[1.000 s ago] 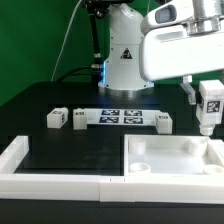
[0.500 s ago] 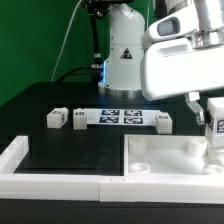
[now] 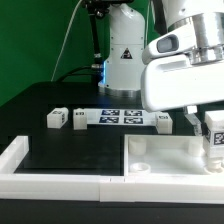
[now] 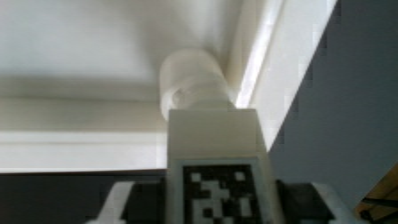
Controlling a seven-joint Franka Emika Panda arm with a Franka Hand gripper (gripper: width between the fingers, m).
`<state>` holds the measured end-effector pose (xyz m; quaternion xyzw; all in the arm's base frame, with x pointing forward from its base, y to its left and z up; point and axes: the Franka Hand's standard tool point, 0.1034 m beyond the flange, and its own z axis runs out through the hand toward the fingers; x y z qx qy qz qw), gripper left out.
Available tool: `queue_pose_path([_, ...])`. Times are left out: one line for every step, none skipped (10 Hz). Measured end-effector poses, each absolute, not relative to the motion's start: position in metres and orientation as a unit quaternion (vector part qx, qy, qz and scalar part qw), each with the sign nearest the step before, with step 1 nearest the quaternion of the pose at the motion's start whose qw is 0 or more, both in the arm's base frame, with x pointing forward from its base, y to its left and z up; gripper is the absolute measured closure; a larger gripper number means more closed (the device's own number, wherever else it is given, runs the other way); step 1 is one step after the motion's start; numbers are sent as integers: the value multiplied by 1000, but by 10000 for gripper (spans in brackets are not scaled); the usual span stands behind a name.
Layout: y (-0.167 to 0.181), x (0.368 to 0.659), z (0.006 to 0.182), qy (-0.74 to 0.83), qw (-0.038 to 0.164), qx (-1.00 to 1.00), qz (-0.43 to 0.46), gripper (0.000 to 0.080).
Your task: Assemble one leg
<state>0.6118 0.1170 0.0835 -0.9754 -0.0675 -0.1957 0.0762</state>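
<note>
My gripper point(image 3: 211, 122) is shut on a white leg point(image 3: 213, 136) with a black-and-white tag, held upright at the exterior view's right. The leg's lower end is down at the near right corner of the large white square panel point(image 3: 165, 155) with a raised rim. In the wrist view the held leg point(image 4: 221, 160) fills the middle between my fingers point(image 4: 128, 205), with its tag facing the camera. Beyond it a round white post point(image 4: 192, 85) stands in the panel's corner. Three other legs point(image 3: 56, 118) point(image 3: 79, 119) point(image 3: 164, 120) lie on the black table.
The marker board point(image 3: 121, 117) lies at the table's middle back. White border rails point(image 3: 50, 180) run along the front and left point(image 3: 14, 150). The robot base point(image 3: 125, 55) stands behind the table.
My gripper has come down with the leg, from above the panel's near right corner to right at it. The arm's white body now covers more of the right side.
</note>
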Motion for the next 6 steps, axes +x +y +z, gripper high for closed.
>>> queue_pose_path([117, 612, 83, -67, 76, -975, -198, 509])
queue_pose_path([117, 613, 83, -67, 76, -975, -198, 509])
queue_pose_path([117, 614, 83, -67, 76, -975, -199, 509])
queue_pose_path([116, 616, 83, -66, 76, -974, -201, 509])
queue_pose_path([114, 617, 80, -65, 75, -974, -202, 509])
queue_pose_path([114, 616, 77, -65, 75, -975, -200, 509])
